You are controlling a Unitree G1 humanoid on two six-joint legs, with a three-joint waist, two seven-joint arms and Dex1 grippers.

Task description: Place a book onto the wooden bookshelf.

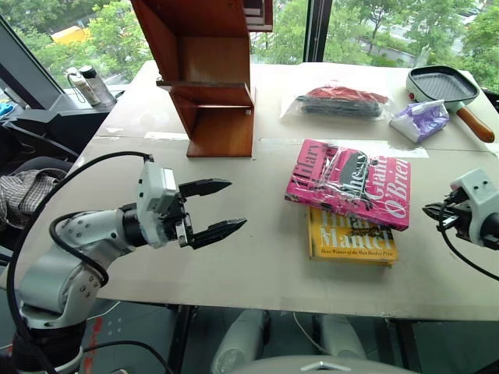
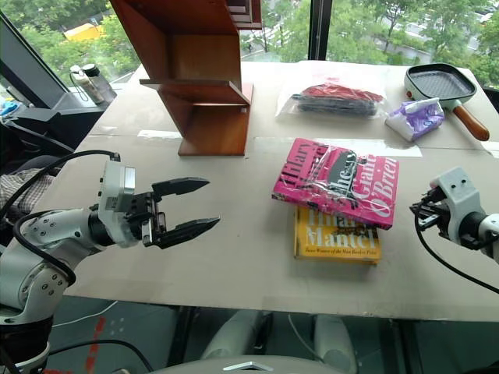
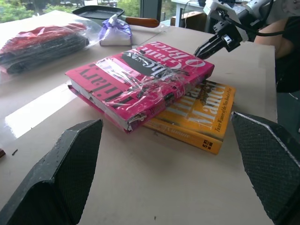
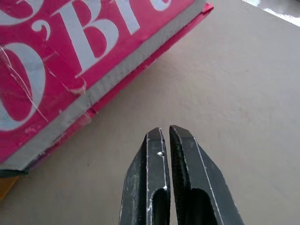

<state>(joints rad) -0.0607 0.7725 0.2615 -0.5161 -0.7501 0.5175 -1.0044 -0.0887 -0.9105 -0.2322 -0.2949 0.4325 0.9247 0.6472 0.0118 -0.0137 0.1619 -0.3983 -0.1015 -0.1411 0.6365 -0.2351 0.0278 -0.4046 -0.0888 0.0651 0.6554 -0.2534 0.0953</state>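
While lying flat near the middle of the tabletop (image 1: 234, 273), pink book (image 1: 348, 184) in shiny plastic wrap, resting askew on top of a yellow book (image 1: 351, 240), white lettering up. Held by nothing. Wooden bookshelf (image 1: 207, 78) standing upright at the far left part of the tabletop, well apart from the books, stepped compartments open.

Left gripper (image 1: 218, 209) hovering above the tabletop, left of the books, fingers spread wide, empty, pointing level toward the pink book. Clear gap between it and the stack. From the left wrist view, both black fingers (image 3: 61, 173) framing the stack, pink book (image 3: 140, 79) dead ahead.

Right gripper (image 2: 415, 209) over by the right edge of the tabletop, just beside the pink book's right end, tilted downward. Fingers pressed together, nothing between them. From the right wrist view, closed fingertips (image 4: 169, 140) just short of the book's corner (image 4: 70, 70), not touching, grey page edge showing under the pink cover.

At the far side: a clear bag with red and dark contents (image 1: 339, 101), a small purple-and-white packet (image 1: 421, 119), a dark grill pan with a wooden handle (image 1: 446, 86).
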